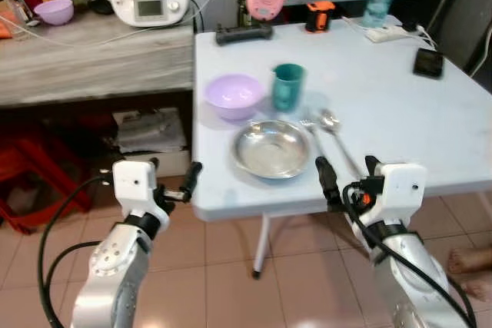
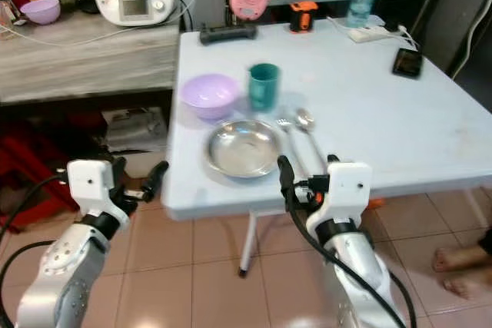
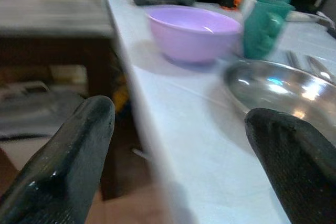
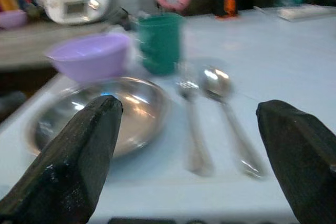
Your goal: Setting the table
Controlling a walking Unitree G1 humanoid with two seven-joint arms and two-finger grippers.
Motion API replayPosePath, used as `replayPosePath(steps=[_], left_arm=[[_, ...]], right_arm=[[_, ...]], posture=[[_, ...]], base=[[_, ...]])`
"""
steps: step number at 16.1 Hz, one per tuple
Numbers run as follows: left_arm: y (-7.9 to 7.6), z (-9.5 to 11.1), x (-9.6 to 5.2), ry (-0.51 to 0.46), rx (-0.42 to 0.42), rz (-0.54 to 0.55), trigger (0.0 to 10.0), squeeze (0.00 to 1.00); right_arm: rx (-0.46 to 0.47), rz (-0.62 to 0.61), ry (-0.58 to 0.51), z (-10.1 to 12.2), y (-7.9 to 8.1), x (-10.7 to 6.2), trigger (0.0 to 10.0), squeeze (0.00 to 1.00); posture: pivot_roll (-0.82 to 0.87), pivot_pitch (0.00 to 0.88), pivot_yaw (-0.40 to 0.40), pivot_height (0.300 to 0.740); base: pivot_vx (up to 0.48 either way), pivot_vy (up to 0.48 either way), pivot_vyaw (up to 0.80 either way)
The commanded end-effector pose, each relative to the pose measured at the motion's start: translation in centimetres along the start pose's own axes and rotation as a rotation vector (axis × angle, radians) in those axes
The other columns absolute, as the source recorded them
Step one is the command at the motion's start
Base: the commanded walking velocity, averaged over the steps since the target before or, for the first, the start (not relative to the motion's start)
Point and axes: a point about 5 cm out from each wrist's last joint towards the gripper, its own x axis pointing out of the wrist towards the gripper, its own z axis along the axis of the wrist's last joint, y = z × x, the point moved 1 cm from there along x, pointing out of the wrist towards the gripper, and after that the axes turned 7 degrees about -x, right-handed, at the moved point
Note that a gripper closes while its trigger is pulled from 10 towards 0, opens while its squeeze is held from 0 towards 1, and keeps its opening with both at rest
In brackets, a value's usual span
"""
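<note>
Left eye view, spoon (image 1: pixel 336 134) handle toward robot

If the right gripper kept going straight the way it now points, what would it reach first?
Probably nothing close by: it would pass above the fork and spoon, lying side by side on the table. The steel plate sits just off that line; depth is uncertain.
</note>
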Motion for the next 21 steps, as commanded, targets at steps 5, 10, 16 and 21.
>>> replayPosePath(steps=[5,10,16,21], left_arm=[[-0.42,0.10,0.30,-0.006,-0.007,-0.015,10.0,0.00],[-0.95,0.14,0.37,-0.008,-0.004,-0.047,10.0,0.00],[-1.25,0.10,0.48,-0.008,-0.016,-0.064,10.0,0.00],[-1.34,0.02,0.50,-0.003,-0.023,-0.071,10.0,0.00]], right_arm=[[0.022,0.001,-0.018,0.34,-0.13,0.02,10.0,0.00],[0.015,0.021,-0.026,0.46,0.20,0.06,10.0,0.00],[0.019,0.023,-0.027,0.47,0.28,-0.01,10.0,0.00],[0.022,0.027,-0.025,0.36,0.46,-0.08,10.0,0.00]], posture=[[-0.11,0.086,0.051,0.740],[-0.11,0.085,0.055,0.740],[-0.12,0.093,0.059,0.740],[-0.12,0.093,0.059,0.740]], base=[[0.000,-0.110,0.25],[0.000,0.000,0.08],[0.000,0.000,0.67],[0.000,0.000,0.00]])
